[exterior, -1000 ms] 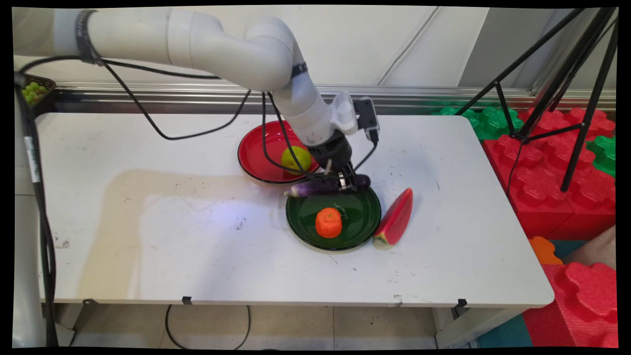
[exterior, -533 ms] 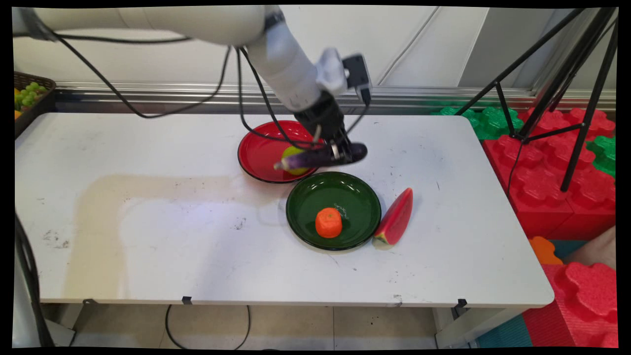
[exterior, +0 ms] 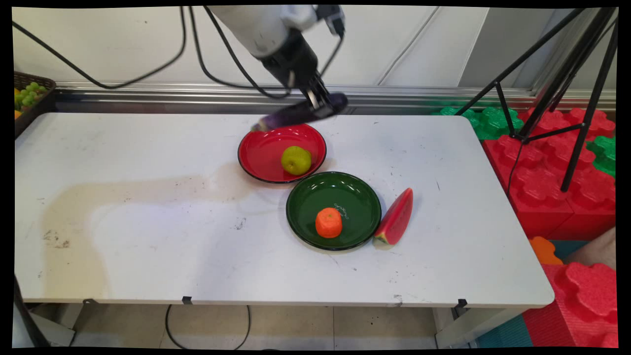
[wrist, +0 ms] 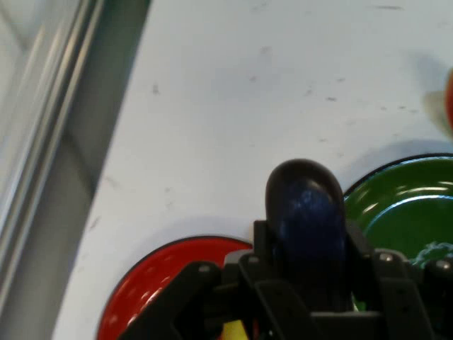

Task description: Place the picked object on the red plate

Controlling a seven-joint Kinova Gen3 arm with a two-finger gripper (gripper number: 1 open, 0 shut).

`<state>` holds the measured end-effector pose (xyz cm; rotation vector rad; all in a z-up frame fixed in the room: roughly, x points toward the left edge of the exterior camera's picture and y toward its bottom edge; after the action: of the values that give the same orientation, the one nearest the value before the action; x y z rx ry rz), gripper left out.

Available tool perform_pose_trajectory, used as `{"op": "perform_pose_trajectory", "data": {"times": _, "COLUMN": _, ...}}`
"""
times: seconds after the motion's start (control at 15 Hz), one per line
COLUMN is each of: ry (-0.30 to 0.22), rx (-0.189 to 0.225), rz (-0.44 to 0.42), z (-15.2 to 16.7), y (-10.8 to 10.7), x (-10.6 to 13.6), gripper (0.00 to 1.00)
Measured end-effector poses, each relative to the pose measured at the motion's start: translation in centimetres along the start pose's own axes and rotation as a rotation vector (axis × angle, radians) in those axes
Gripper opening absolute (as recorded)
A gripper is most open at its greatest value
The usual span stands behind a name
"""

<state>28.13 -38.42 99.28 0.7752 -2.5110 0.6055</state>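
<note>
My gripper point(exterior: 318, 104) is shut on a purple eggplant point(exterior: 296, 114), held high in the air above the far rim of the red plate point(exterior: 256, 153). The eggplant lies roughly level, its stem end pointing left. In the hand view the eggplant's dark rounded end point(wrist: 304, 212) sticks out from between the fingers point(wrist: 263, 244). A yellow-green apple point(exterior: 296, 160) sits on the red plate. Just in front stands a green plate point(exterior: 355, 197) with an orange fruit point(exterior: 329, 222) on it.
A watermelon slice point(exterior: 395, 218) lies on the table against the green plate's right rim. A basket of fruit point(exterior: 29, 96) sits at the far left corner. Black tripod legs point(exterior: 567, 79) and red and green foam blocks point(exterior: 557, 162) stand to the right of the table.
The gripper has risen with the eggplant from the green plate's far rim, moving up and toward the back, and now hangs above the red plate's far edge.
</note>
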Motion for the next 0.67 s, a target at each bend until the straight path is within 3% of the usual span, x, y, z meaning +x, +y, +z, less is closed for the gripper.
{"op": "perform_pose_trajectory", "data": {"times": 0.33, "ry": -0.023, "rx": 0.105, "rz": -0.069, "z": -2.8, "y": -3.6, "x": -1.0, "gripper": 0.00}}
{"op": "perform_pose_trajectory", "data": {"times": 0.67, "ry": -0.089, "rx": 0.202, "rz": -0.100, "z": -3.0, "y": -7.5, "x": -2.9, "gripper": 0.00}}
